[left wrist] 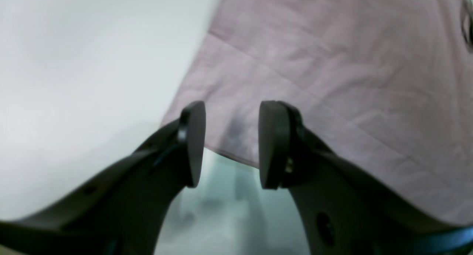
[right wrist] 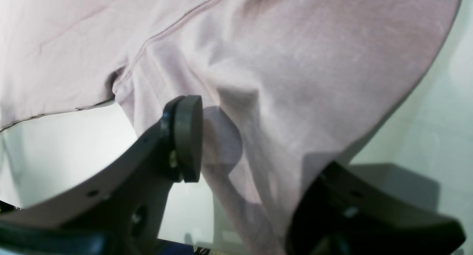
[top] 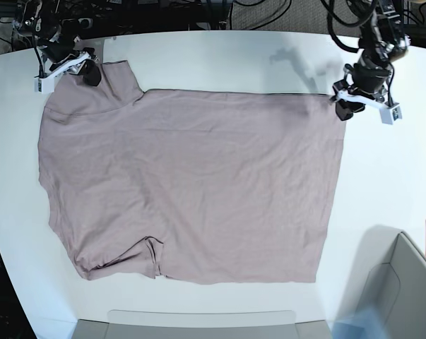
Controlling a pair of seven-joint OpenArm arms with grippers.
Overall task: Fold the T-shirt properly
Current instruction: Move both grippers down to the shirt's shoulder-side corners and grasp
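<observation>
On the white table [top: 220, 53], the T-shirt [top: 191, 183] lies spread nearly flat, filling most of the middle of the surface. One long edge runs along the far side in the base view, a short sleeve [top: 121, 265] shows at the near edge, and the opposite sleeve [top: 110, 85] reaches up to the far corner on that view's left.

Each arm is stationed at one far corner of the cloth, presumably so that the far edge can be managed as a straight line between two points.

Left gripper [left wrist: 231, 144]: jaws apart, with a clear gap between the pads. The hem corner of the shirt lies in the gap beyond the tips, and neither pad pinches it. Nothing is held. In the base view this gripper [top: 350, 99] sits just at the corner of the hem.

Right gripper [right wrist: 251, 151]: jaws also well apart. Cloth of the far sleeve drapes between the fingers; one pad [right wrist: 188, 136] stands clear of the fabric, while the other finger is covered by a fold. I cannot confirm a pinch, so I judge it not gripping. In the base view it [top: 82, 67] sits on the sleeve end.

Judgement: the cloth looks laid out and smoothed, with shallow wrinkles only, and no fold has been made yet. Open jaws at both corners fit either a release after spreading or readiness to take hold for a first fold.

Risk: thin soft cloth may cling to a pad and drag out of line.
</observation>
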